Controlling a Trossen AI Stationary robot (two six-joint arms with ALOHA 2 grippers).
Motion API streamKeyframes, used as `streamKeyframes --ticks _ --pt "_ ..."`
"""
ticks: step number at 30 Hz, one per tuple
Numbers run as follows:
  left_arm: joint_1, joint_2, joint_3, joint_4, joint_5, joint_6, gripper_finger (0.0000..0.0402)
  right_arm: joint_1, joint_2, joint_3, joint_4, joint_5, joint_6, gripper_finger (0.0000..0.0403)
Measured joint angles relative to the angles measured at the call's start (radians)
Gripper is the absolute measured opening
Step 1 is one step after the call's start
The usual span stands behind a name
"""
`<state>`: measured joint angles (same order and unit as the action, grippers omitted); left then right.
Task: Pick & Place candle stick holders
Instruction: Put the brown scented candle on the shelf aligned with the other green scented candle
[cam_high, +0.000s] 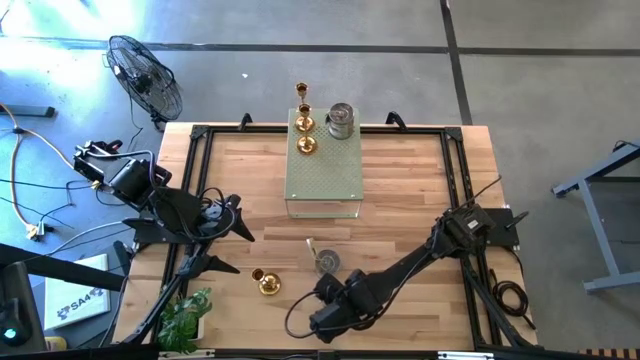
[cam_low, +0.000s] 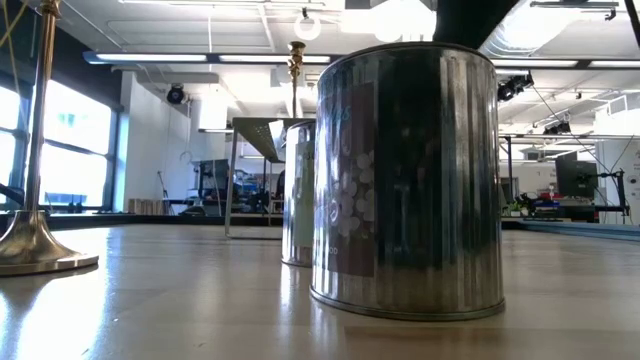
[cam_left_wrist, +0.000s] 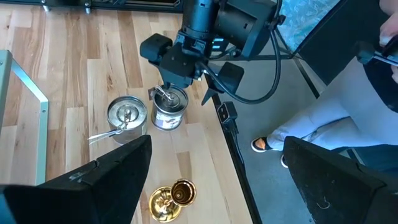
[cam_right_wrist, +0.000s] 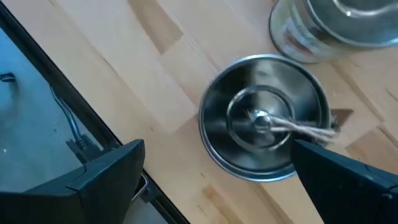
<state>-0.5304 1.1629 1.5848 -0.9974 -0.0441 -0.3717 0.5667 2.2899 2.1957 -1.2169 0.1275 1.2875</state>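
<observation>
Progress: we are counting three holders on the green box, three left near the counter's front edge | right gripper hovering, fingers open, over a silver holder | left gripper waiting open.

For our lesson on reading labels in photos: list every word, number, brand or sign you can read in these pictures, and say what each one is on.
"SA4": on the white sheet lying on the floor beside the table's left edge, cut off, rest unreadable.
Label on the near silver tin: a pale flower pattern, any writing too blurred to read.
Label on the silver tin under the right gripper: too small to read.
</observation>
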Motion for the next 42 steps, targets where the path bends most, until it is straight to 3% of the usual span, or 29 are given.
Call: streamKeyframes --ticks 18,42 --pt "0.0 0.0 0.0 0.0 0.0 0.0 0.0359 -0.02 0.001 0.004 -0.099 0.008 -0.03 0.0394" --pt "0.0 0.0 0.0 0.0 0.0 0.0 0.0359 -0.042 0.026 -0.002 -0.059 -0.038 -0.118 0.0394"
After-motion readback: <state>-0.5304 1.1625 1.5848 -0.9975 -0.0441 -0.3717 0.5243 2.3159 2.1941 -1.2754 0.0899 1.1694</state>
